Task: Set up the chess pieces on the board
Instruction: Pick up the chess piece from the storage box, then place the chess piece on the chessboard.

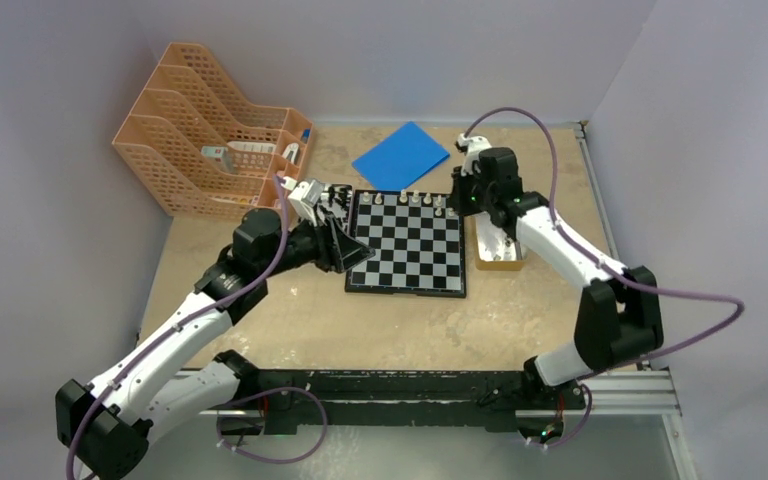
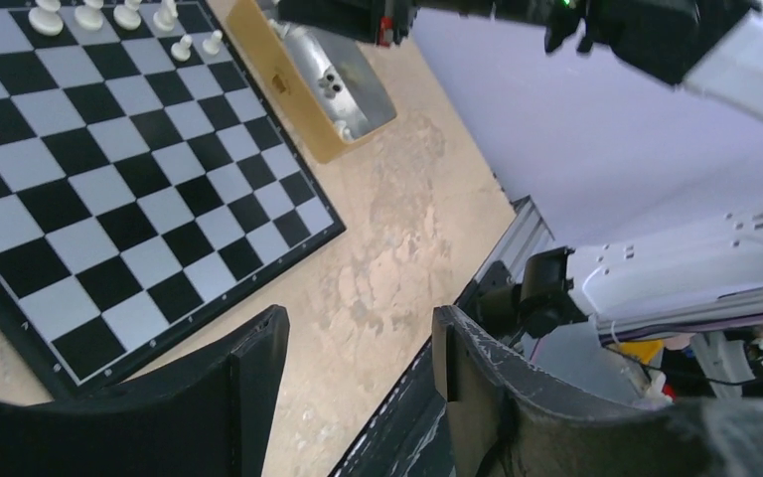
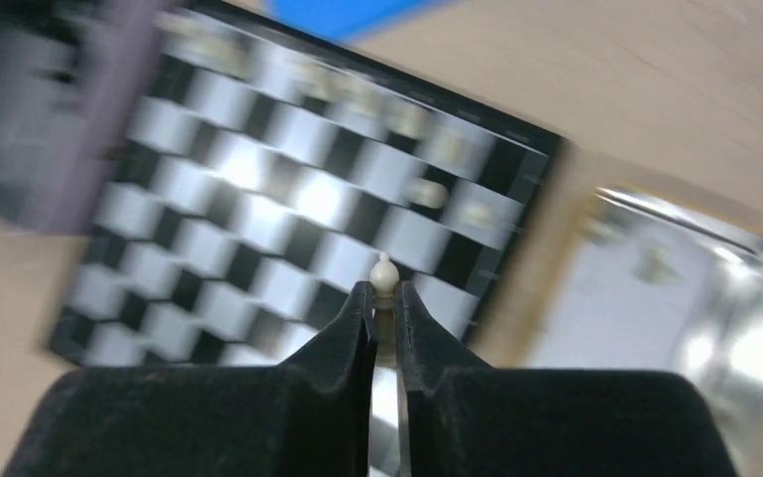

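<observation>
The board (image 1: 407,243) lies flat in the middle of the table, and several cream-white chess pieces (image 1: 415,198) stand along its far row. My right gripper (image 3: 384,298) is shut on a small cream-white piece (image 3: 383,271), whose rounded head pokes out above the fingertips. It hovers over the board's far right corner (image 1: 460,195), and the view is blurred. My left gripper (image 2: 358,348) is open with nothing between its fingers. It hangs over the board's left edge (image 1: 352,252). The white pieces (image 2: 89,15) also show in the left wrist view.
A metal tin in a tan tray (image 1: 498,245) sits right of the board and shows in the wrist views (image 2: 333,84) (image 3: 656,288). A blue sheet (image 1: 401,155) lies behind the board. An orange file rack (image 1: 210,130) stands at the far left.
</observation>
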Available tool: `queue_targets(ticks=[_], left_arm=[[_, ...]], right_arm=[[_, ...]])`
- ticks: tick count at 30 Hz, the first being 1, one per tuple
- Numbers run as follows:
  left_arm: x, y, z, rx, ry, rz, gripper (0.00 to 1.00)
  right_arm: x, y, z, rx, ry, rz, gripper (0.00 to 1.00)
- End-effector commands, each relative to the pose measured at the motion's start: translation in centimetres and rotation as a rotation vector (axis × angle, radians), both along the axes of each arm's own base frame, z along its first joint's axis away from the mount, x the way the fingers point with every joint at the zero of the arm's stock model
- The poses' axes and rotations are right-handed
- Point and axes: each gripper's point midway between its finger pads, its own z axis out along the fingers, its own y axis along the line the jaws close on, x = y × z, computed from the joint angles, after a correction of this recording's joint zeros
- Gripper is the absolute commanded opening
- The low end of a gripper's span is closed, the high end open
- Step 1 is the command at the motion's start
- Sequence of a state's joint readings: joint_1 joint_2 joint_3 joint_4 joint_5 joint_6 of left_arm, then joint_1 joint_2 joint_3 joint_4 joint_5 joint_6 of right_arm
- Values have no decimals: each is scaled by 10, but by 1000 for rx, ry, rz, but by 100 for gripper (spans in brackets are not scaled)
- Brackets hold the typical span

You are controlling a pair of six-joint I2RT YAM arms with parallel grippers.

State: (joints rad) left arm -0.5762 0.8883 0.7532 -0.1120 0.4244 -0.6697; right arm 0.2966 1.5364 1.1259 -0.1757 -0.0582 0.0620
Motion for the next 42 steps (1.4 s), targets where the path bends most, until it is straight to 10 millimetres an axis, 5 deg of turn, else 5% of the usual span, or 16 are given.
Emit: queue_targets(ticks=[1, 8, 14, 21, 42], left_arm=[[17, -10, 27, -101, -95, 11, 56], [58, -5, 29, -14, -274, 126, 66], [81, -17, 42, 3, -405, 120, 68], [79, -48, 50, -7, -551, 4, 68], [103, -80, 44, 17, -565, -38, 54]], right_arm=[[-21, 75, 80, 440, -127, 102, 9], [-53, 106, 124, 855, -53, 90, 8], [-74, 123, 139, 1106, 53, 93, 8], [-87, 129, 161, 1318, 86, 47, 9], [-86, 134, 164, 1327, 84, 41, 10]])
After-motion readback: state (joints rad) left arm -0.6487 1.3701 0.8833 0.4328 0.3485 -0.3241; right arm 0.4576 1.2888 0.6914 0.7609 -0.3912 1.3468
